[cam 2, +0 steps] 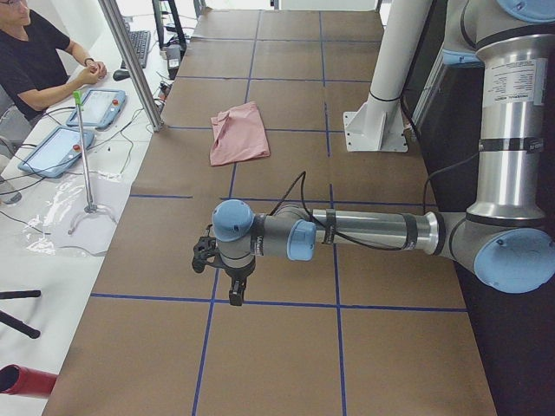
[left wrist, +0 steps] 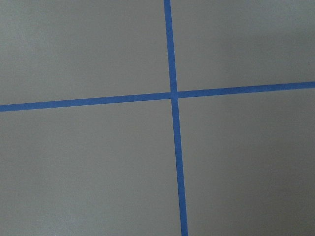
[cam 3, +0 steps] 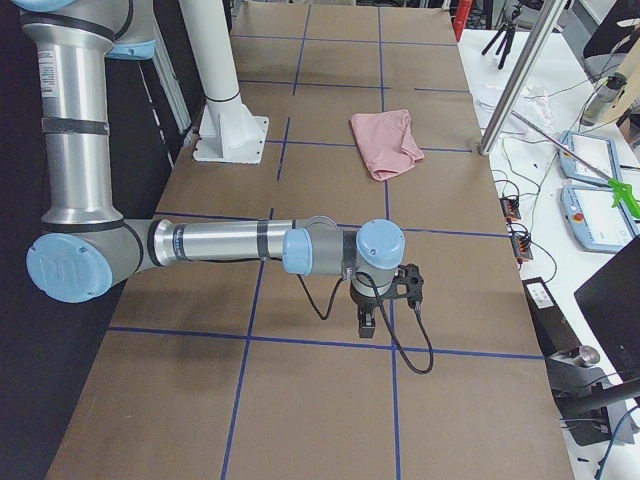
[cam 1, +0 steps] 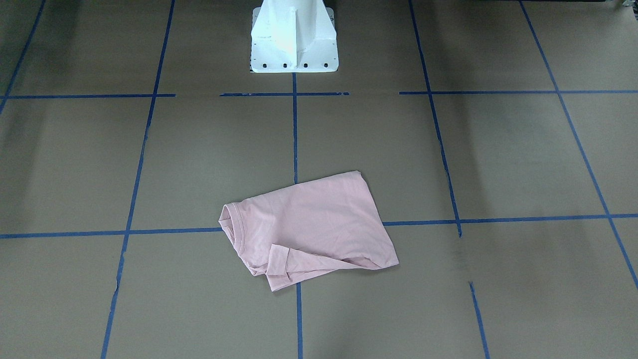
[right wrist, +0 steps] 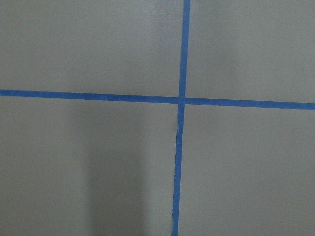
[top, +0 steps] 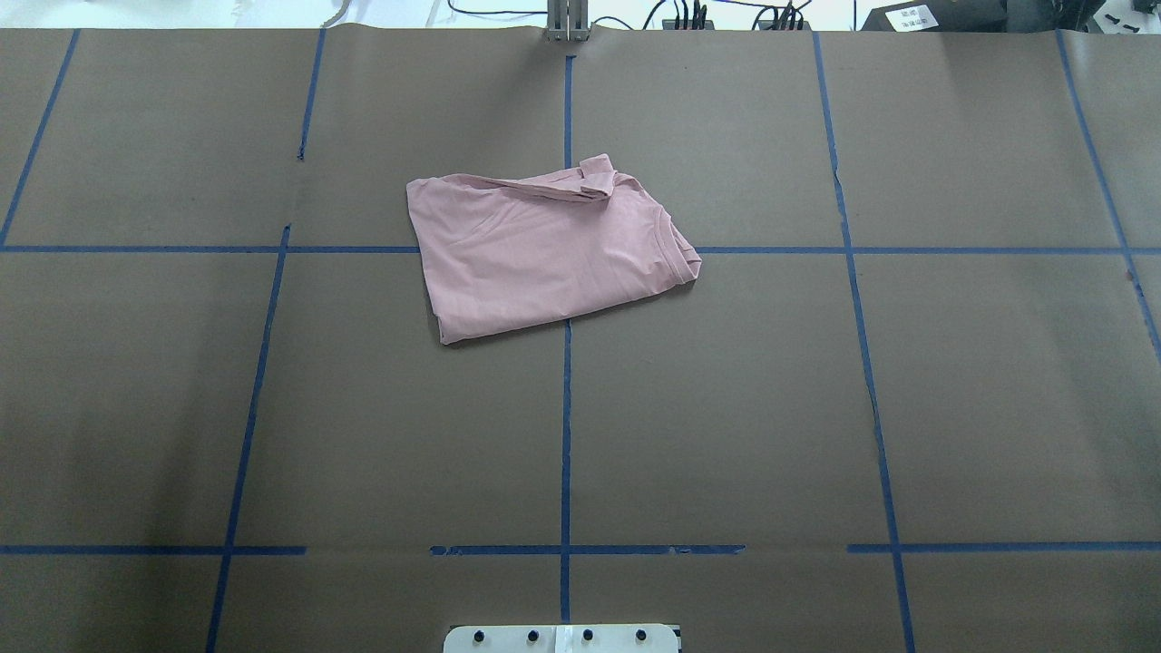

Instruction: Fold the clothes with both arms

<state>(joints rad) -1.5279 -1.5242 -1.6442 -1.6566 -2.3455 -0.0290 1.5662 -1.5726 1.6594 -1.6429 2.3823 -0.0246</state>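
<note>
The pale pink T-shirt (cam 1: 309, 229) lies folded in a rough rectangle on the brown table, plain side up, with no print showing. Its ribbed neck points to the robot's right (top: 676, 254) and a sleeve is tucked along the far edge (top: 580, 186). It also shows in both side views (cam 2: 238, 133) (cam 3: 385, 143). My left gripper (cam 2: 234, 293) hangs over bare table far to the left of the shirt. My right gripper (cam 3: 366, 325) hangs over bare table far to the right. Both show only in the side views, so I cannot tell whether they are open or shut. Both wrist views show only table and tape.
Blue tape lines (top: 566, 408) divide the table into squares. The white pedestal (cam 1: 293, 45) stands at the robot's side. A metal post (cam 2: 130, 61), tablets (cam 2: 61, 147) and a seated operator (cam 2: 35, 52) are beyond the far edge. Cables (top: 689, 14) lie there too.
</note>
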